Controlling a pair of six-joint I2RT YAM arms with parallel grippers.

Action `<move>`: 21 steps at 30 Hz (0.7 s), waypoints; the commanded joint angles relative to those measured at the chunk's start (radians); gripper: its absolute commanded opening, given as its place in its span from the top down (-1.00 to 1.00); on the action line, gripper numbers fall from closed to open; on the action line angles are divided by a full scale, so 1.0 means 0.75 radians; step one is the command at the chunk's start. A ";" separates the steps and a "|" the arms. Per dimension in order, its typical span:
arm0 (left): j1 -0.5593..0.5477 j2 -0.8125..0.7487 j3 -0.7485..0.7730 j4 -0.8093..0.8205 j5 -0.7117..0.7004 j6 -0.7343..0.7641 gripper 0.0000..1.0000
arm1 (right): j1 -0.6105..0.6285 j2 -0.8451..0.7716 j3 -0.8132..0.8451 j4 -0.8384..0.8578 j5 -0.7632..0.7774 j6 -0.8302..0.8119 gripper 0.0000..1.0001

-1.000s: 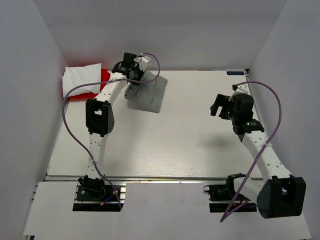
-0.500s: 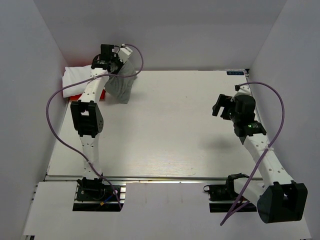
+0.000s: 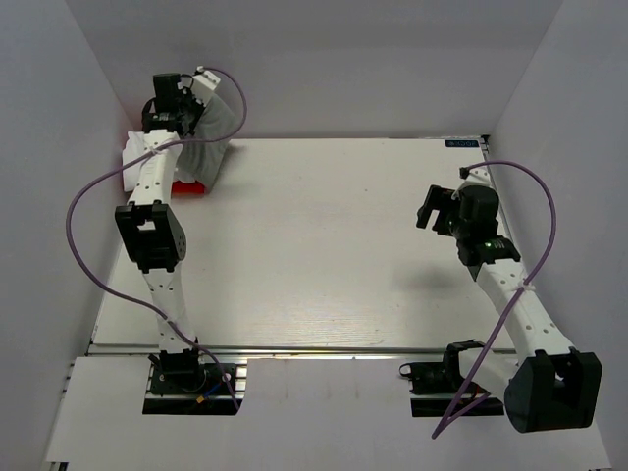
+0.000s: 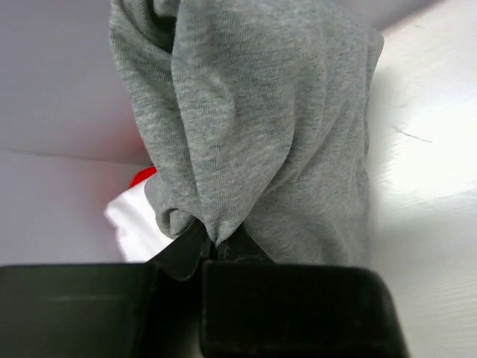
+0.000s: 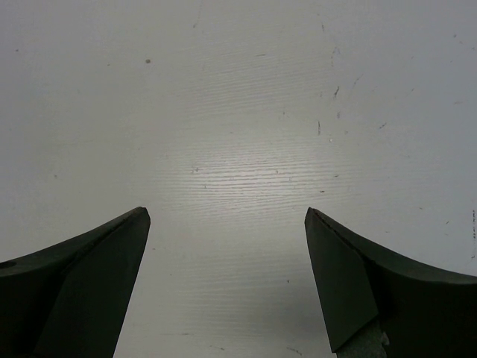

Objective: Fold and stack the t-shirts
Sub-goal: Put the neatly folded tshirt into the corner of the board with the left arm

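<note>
upper left of top view: l gripper [image 4: 211, 242] pinches bunched grey shirt [image 3: 209, 149], lifted just by white shirt [image 3: 130, 157] and red shirt [image 3: 186, 187]. mid right: r gripper [image 5: 227, 215] spread wide above table [image 3: 343, 255].

A white table [image 3: 343, 245] with a faint wood grain fills the middle of the scene. Plain pale walls close it in on three sides: a back wall [image 3: 373, 69] along the table's far edge, and a left wall [image 3: 44, 245] and a right wall [image 3: 584, 147] rising from its sides. A small dark blue label [image 3: 461, 143] sits at the table's far right corner. A metal rail [image 3: 324, 348] runs along the table's near edge, and a white board [image 3: 324, 422] lies just in front of that rail. Seen close, the table carries tiny dark specks [image 5: 147, 60], short thin scratches [image 5: 319, 128] and a bright patch of glare [image 5: 238, 168].
</note>
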 commanded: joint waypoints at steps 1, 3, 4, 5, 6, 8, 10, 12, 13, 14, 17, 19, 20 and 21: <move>0.060 -0.189 0.052 0.124 -0.018 -0.009 1.00 | 0.000 0.040 0.004 0.007 0.011 -0.002 -0.81; 0.099 -0.201 0.052 0.137 -0.018 -0.023 1.00 | 0.000 0.057 0.009 0.005 0.001 0.002 -0.81; 0.111 -0.213 0.040 0.153 -0.006 -0.023 1.00 | -0.002 0.063 0.009 0.003 -0.001 -0.002 -0.81; 0.124 -0.213 0.040 0.153 -0.006 -0.023 1.00 | 0.000 0.075 0.006 0.007 0.003 0.000 -0.81; 0.148 -0.213 0.040 0.167 -0.006 -0.039 1.00 | 0.000 0.079 0.008 0.007 -0.003 0.004 -0.81; 0.160 -0.225 0.022 0.181 -0.006 -0.040 1.00 | 0.000 0.100 0.015 0.011 -0.003 0.000 -0.81; 0.197 -0.225 0.005 0.196 0.024 -0.052 1.00 | 0.000 0.110 0.025 0.003 -0.003 0.004 -0.81; 0.211 -0.213 -0.032 0.208 0.039 -0.052 1.00 | 0.002 0.120 0.031 0.005 -0.001 0.000 -0.81; 0.212 -0.195 -0.050 0.222 0.039 -0.068 1.00 | 0.000 0.126 0.033 -0.006 0.003 0.000 -0.81; 0.224 -0.166 -0.050 0.223 0.039 -0.068 1.00 | 0.000 0.128 0.037 -0.010 0.011 0.000 -0.81; 0.236 -0.101 -0.050 0.237 0.039 -0.081 1.00 | 0.000 0.134 0.045 -0.020 0.034 0.000 -0.81; 0.236 -0.088 -0.050 0.237 0.039 -0.095 1.00 | 0.000 0.143 0.055 -0.022 0.030 0.000 -0.81; 0.236 -0.070 -0.050 0.237 0.039 -0.095 1.00 | 0.002 0.145 0.058 -0.022 0.022 0.000 -0.81; 0.236 -0.070 -0.050 0.251 0.008 -0.095 1.00 | 0.000 0.153 0.060 -0.028 0.021 0.008 -0.81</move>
